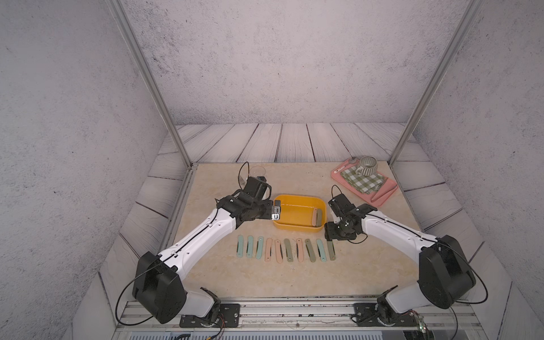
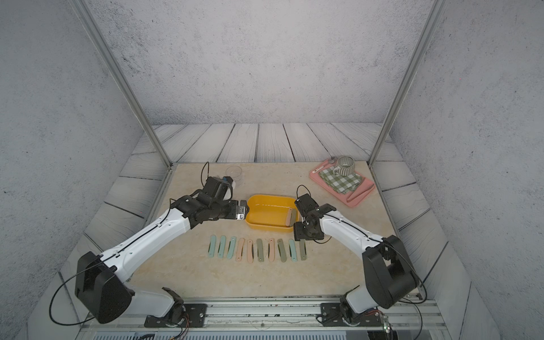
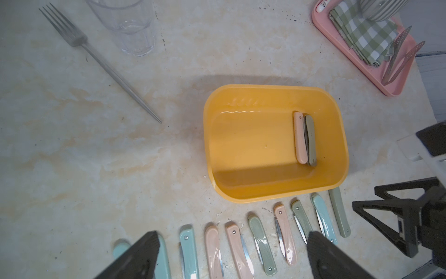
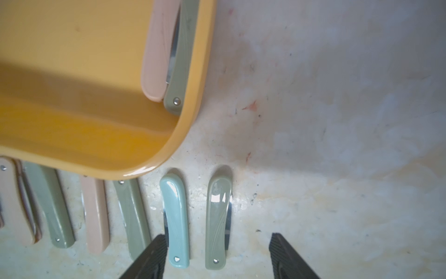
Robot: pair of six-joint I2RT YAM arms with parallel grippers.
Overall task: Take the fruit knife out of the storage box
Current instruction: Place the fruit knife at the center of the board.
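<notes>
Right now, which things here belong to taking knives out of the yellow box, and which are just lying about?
Part of the job: storage box, pink folding knife and green folding knife inside it, row of knives laid out beside it.
Lying about: fork, glass, pink tray, checked cloth, striped mug, tongs.

Soft even light, faint shadows (wrist views blur close up).
</notes>
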